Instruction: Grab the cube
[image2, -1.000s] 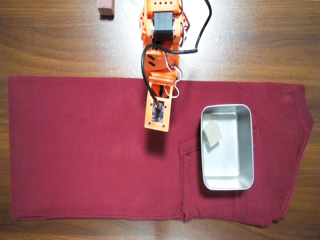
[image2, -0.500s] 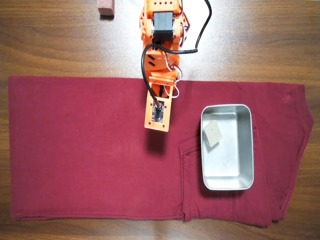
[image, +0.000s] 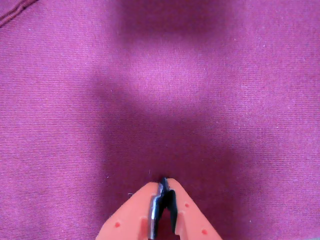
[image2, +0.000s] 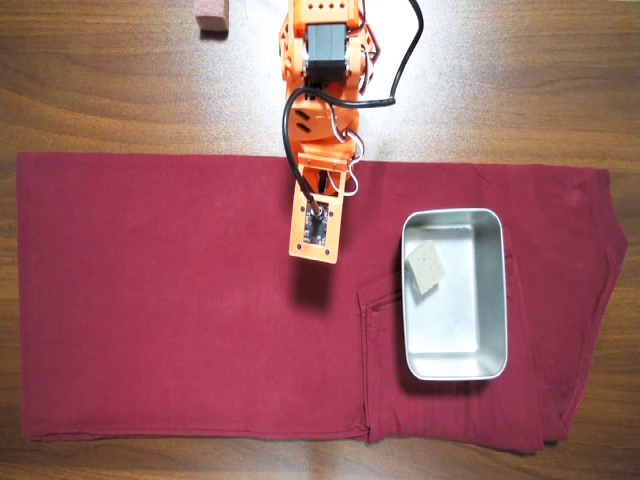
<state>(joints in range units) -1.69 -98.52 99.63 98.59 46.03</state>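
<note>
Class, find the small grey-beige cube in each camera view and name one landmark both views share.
Wrist view: the cube is not in it; only dark red cloth and the closed gripper at the bottom edge show.
Overhead view: the cube lies inside the metal tray, against its left wall in the upper half, right of the arm.
Shared landmark: the dark red cloth.

orange claw (image: 164, 186), maroon cloth (image2: 150, 300), grey-beige cube (image2: 425, 267)
</note>
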